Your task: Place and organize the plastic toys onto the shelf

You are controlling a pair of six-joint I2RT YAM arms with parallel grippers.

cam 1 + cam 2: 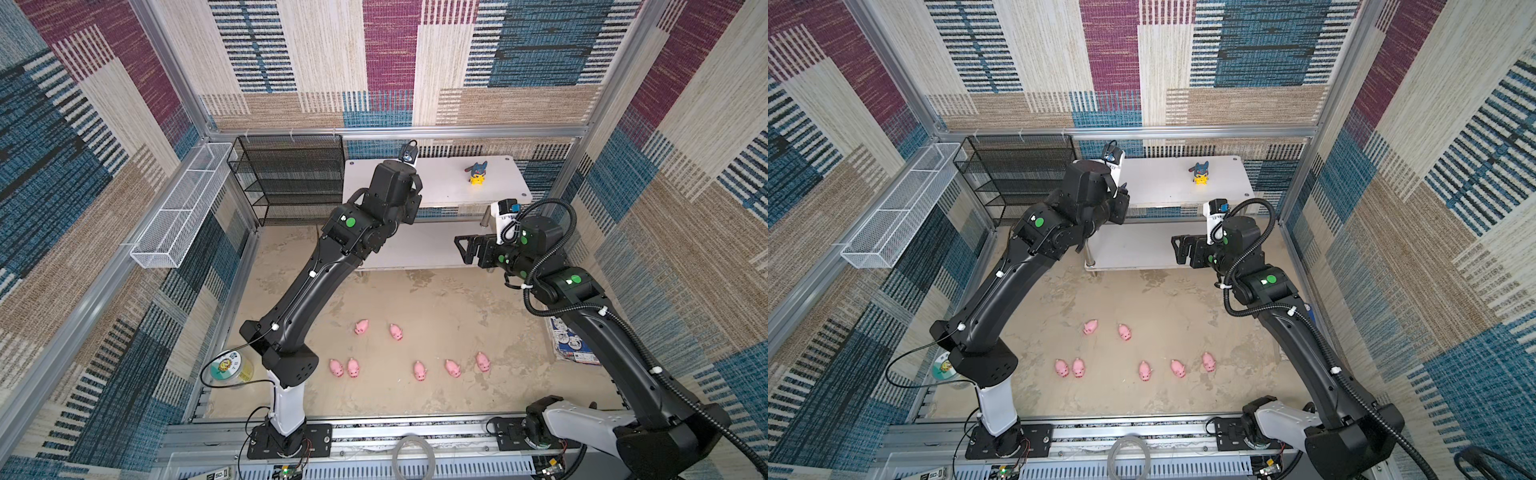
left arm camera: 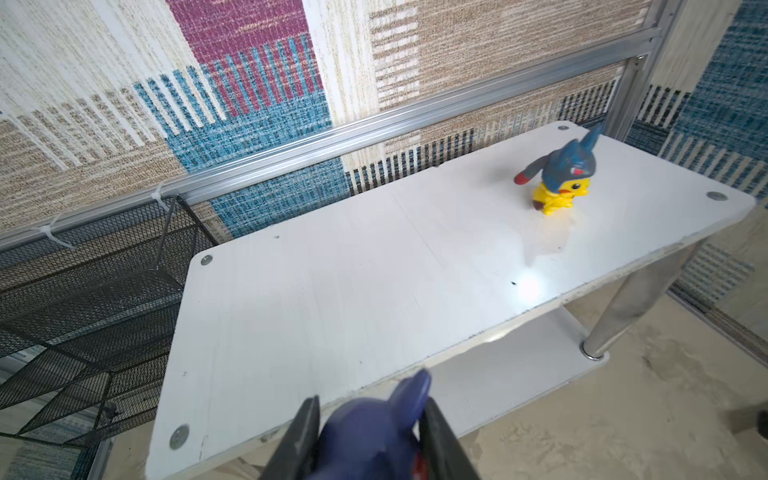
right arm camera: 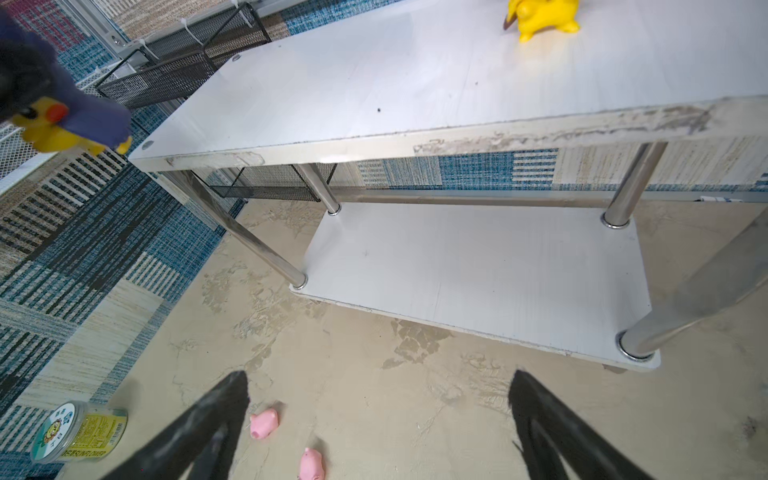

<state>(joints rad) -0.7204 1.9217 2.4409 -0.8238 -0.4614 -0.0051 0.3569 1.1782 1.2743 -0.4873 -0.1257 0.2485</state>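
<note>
My left gripper (image 2: pixel 370 419) is shut on a yellow figurine with a purple hood (image 2: pixel 374 428) and holds it in the air at the front left edge of the white shelf's top tier (image 2: pixel 332 291). The right wrist view shows that figurine (image 3: pixel 62 120) hanging clear of the shelf (image 3: pixel 374 83). A second hooded figurine (image 1: pixel 477 172) stands upright at the right end of the top tier (image 1: pixel 440 183). Several pink pigs (image 1: pixel 396 331) lie on the floor in front. My right gripper (image 1: pixel 461 249) hovers open and empty by the shelf's right front; two pigs (image 3: pixel 264 423) show below it.
A black mesh rack (image 1: pixel 291 178) stands left of the shelf against the back wall. A long white wire basket (image 1: pixel 183 208) hangs on the left wall. A green-lidded jar (image 1: pixel 230 368) sits by the left arm's base. The shelf's lower tier (image 3: pixel 478 270) is bare.
</note>
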